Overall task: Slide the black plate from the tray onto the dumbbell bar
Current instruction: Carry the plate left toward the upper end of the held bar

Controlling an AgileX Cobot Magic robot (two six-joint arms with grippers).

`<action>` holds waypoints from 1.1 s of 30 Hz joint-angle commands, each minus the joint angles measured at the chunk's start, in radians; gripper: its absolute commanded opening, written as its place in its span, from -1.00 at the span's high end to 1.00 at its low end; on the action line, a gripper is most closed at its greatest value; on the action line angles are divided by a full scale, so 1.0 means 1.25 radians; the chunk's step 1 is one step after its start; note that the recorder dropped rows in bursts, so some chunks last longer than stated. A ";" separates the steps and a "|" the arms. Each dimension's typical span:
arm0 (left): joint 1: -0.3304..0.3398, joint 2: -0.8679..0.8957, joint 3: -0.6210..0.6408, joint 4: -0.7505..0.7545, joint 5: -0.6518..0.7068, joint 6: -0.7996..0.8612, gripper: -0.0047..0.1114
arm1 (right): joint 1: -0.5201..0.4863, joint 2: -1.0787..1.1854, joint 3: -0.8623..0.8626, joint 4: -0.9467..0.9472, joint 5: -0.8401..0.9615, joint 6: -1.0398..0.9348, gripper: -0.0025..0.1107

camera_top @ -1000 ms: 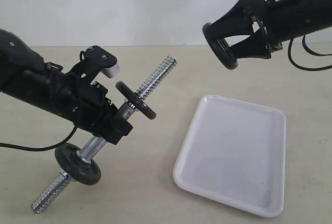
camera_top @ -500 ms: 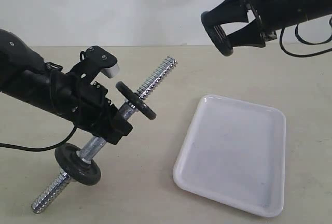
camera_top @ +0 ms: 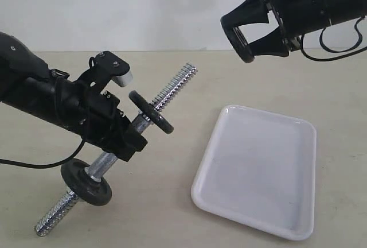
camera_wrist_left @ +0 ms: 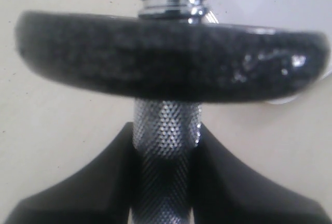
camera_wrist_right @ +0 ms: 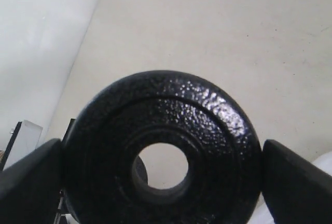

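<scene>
The right claw (camera_top: 239,31) holds the black plate (camera_wrist_right: 207,110) in the air, apart from the tray (camera_top: 258,167). The left claw (camera_top: 127,142) clamps the bar (camera_top: 172,91).

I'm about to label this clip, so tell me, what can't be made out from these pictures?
Exterior view: the left gripper covers the middle of the dumbbell bar; the right arm runs off the frame.
Left wrist view: a disc on the bar fills the frame, hiding most of the thread beyond.
Right wrist view: the black plate, clamped in the right gripper, blocks nearly everything behind it.
</scene>
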 commanded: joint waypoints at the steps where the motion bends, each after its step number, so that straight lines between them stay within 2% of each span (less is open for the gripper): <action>1: -0.002 -0.046 -0.024 -0.065 -0.003 0.004 0.84 | 0.004 -0.012 -0.013 0.054 0.019 0.012 0.96; 5: -0.002 -0.046 -0.024 -0.065 -0.003 0.004 0.84 | 0.045 -0.012 -0.013 0.067 0.019 0.004 0.96; 10: -0.002 -0.046 -0.024 -0.065 -0.003 0.004 0.84 | 0.080 0.013 -0.013 0.154 0.019 -0.006 0.96; 24: -0.002 -0.046 -0.024 -0.065 -0.011 0.016 0.84 | 0.080 0.027 -0.013 0.140 0.019 0.027 0.96; 33: -0.002 -0.046 -0.024 -0.065 -0.093 0.016 0.84 | 0.084 0.025 -0.013 0.105 0.019 0.091 0.96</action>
